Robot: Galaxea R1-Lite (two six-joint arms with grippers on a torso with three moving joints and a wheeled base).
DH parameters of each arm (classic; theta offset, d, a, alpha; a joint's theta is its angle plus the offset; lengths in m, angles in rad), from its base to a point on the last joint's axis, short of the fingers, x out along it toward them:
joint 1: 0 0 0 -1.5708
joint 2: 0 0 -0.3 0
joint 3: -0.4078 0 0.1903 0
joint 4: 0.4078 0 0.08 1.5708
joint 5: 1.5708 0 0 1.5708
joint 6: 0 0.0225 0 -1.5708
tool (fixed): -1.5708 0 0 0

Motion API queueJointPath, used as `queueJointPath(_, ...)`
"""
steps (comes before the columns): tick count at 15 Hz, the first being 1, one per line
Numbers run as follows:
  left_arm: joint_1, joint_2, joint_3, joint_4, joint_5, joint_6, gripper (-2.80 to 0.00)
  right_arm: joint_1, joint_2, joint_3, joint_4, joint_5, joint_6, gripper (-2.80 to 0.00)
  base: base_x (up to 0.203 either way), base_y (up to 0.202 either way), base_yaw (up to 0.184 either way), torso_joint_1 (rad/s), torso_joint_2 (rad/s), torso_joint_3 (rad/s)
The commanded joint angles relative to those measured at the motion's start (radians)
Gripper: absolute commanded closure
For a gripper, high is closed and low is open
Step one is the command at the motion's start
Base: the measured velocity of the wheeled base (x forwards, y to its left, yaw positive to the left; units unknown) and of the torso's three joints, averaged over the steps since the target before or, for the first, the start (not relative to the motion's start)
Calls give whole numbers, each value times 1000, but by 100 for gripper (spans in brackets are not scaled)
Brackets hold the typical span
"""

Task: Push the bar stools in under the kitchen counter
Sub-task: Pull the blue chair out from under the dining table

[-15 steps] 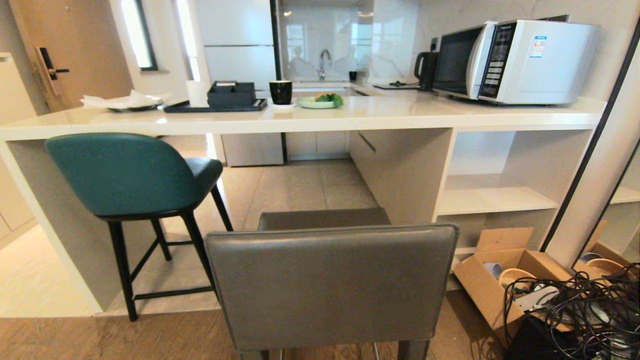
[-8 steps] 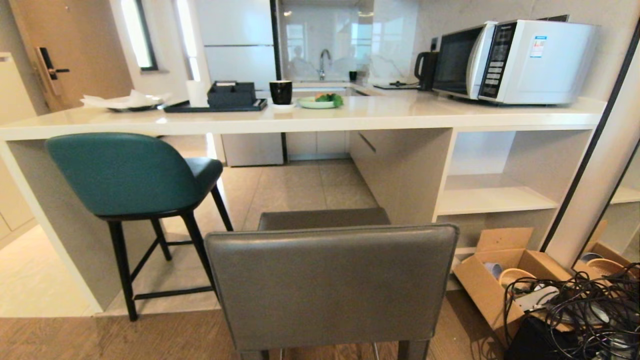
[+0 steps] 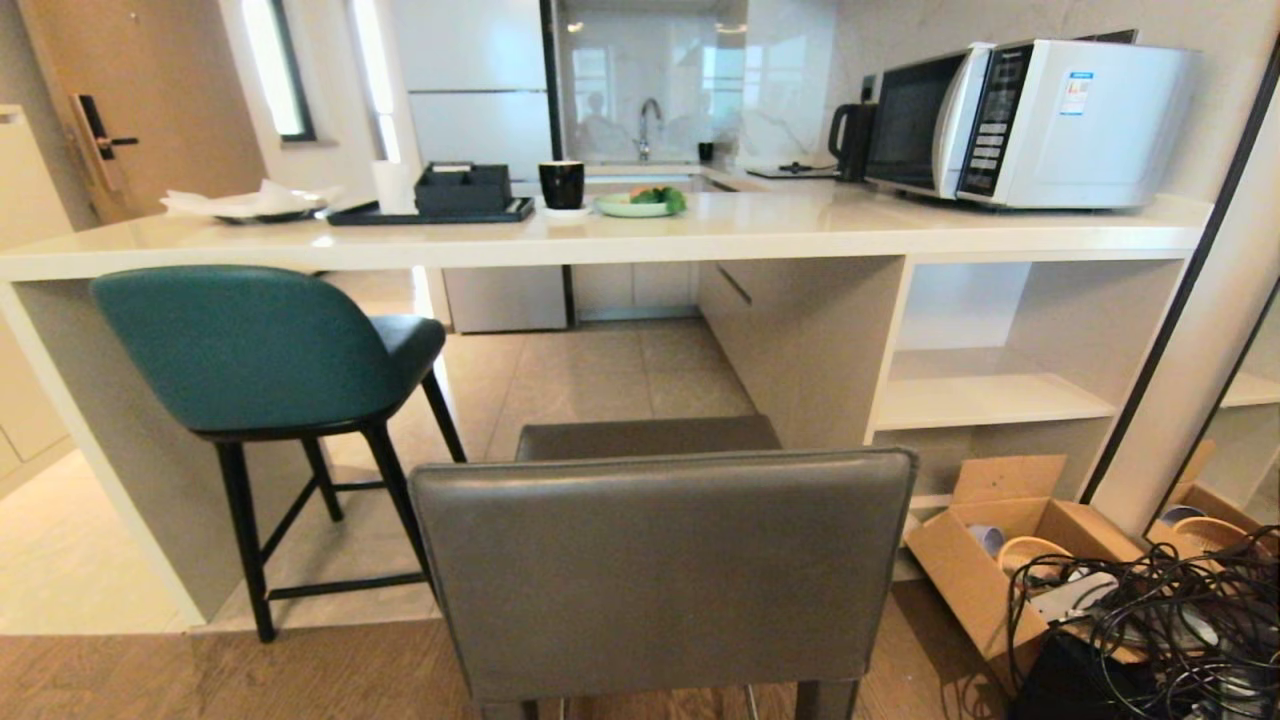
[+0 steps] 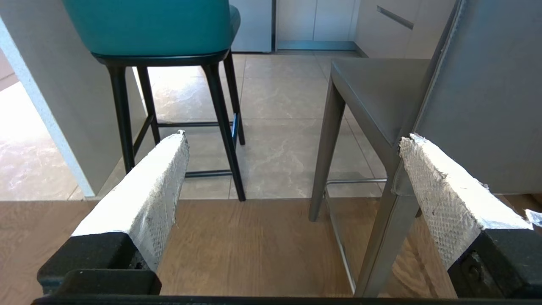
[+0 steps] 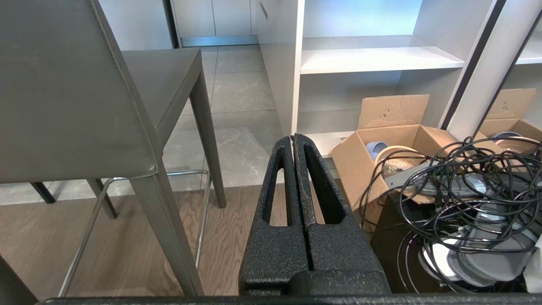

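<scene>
I saw the grey stool standing clear of the kitchen counter, open tile ahead; the teal stool sat seemingly tucked under its edge. My left gripper was spread wide, empty; right gripper pressed together, touching nothing.

Before me one stool stands short of the worktop; another stool sits left, partly under it; a box lies right.

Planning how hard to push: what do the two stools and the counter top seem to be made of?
Teal stool: smooth leather-look shell, thin matte black legs, material unclear. Grey stool: stitched leather-look back, legs wrapped alike. Counter top: glossy off-white, stone-like, reflecting light.
</scene>
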Motion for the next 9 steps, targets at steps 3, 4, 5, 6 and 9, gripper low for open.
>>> queueJointPath(3,2,0,1,1,2,1,-280,0,1,-2,-1,0,0,0,0,0,0,0,0,0)
queueJointPath(4,2,0,0,-19,4,2,-280,0,1,0,-1,0,0,0,0,0,0,0,0,0)
queueJointPath(5,2,1,0,-25,3,5,-280,0,1,0,-1,0,0,0,0,0,0,0,0,0)
queueJointPath(6,2,1,0,8,3,9,-280,0,1,0,-1,0,0,0,0,0,0,0,0,0)
queueJointPath(9,2,0,0,21,0,32,-280,0,1,0,-1,0,0,0,0,0,0,0,0,0)
